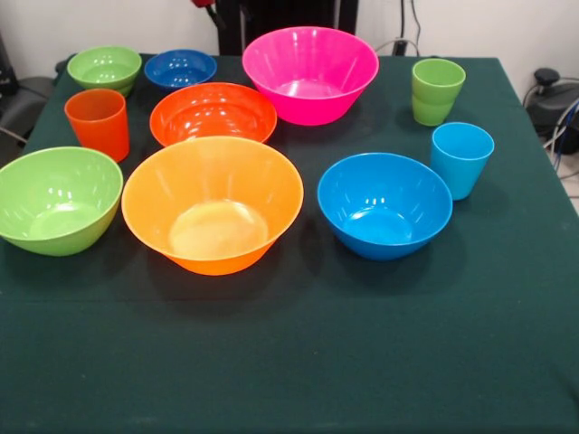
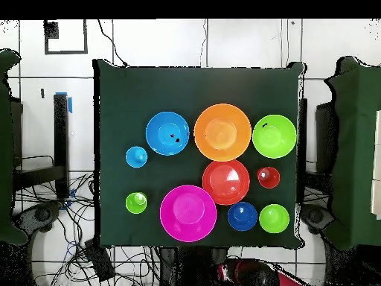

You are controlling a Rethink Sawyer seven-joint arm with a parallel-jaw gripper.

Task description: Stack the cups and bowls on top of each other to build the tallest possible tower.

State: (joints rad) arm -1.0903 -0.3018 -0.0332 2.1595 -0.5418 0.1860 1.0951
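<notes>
Every piece stands alone and upright on the dark green cloth; no tower shows. Large orange bowl (image 1: 213, 203) (image 2: 222, 132) sits in the middle, between the lime green bowl (image 1: 56, 199) (image 2: 274, 135) and the blue bowl (image 1: 384, 203) (image 2: 167, 132). Behind them are the red-orange bowl (image 1: 213, 113) (image 2: 225, 181), pink bowl (image 1: 310, 72) (image 2: 188, 213), small dark blue bowl (image 1: 180, 68) (image 2: 242, 215) and small green bowl (image 1: 104, 68) (image 2: 274, 218). Orange cup (image 1: 98, 122) (image 2: 268, 177), green cup (image 1: 437, 90) (image 2: 136, 202) and blue cup (image 1: 461, 158) (image 2: 136, 156) stand at the sides. The gripper is partly in view.
A red part of the drawn-back arm (image 2: 225, 272) lies beyond the table edge by the pink bowl. Cables and equipment (image 2: 82, 223) lie on the floor around the table. The cloth's front strip (image 1: 289, 362) holds nothing.
</notes>
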